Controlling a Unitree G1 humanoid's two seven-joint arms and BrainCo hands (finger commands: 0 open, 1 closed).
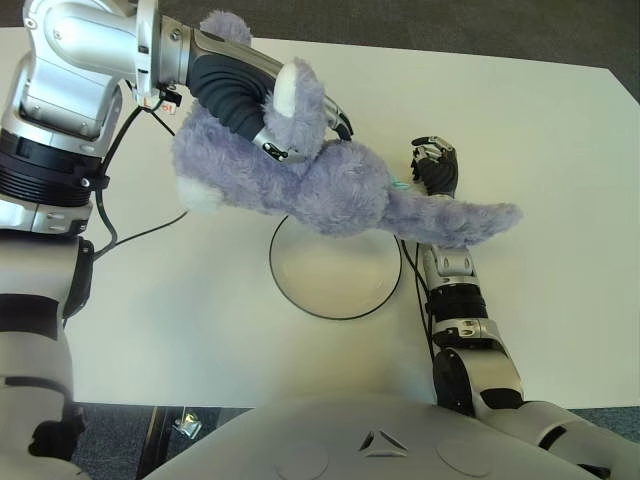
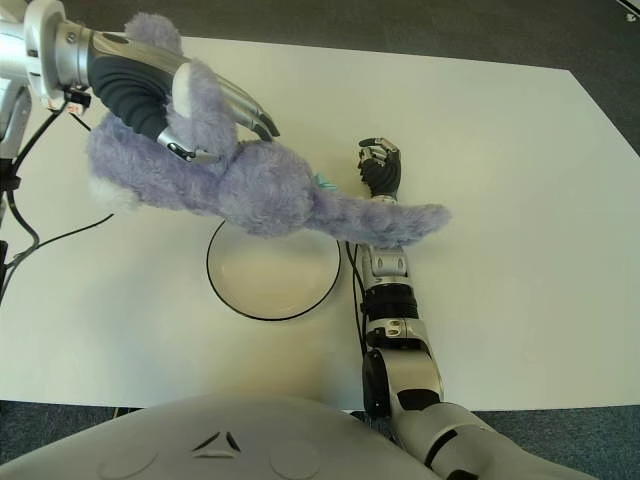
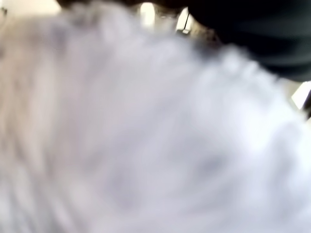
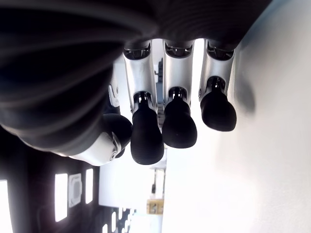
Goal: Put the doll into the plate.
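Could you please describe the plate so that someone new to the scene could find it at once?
On the white table, look beneath the purple doll held by the left hand. The plate is the shallow white round dish with a thin dark rim, empty, left of the right hand.

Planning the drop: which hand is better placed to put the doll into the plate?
Left. The left hand already holds the doll lifted over the plate; the right hand shows beside the plate, to its right, holding nothing.
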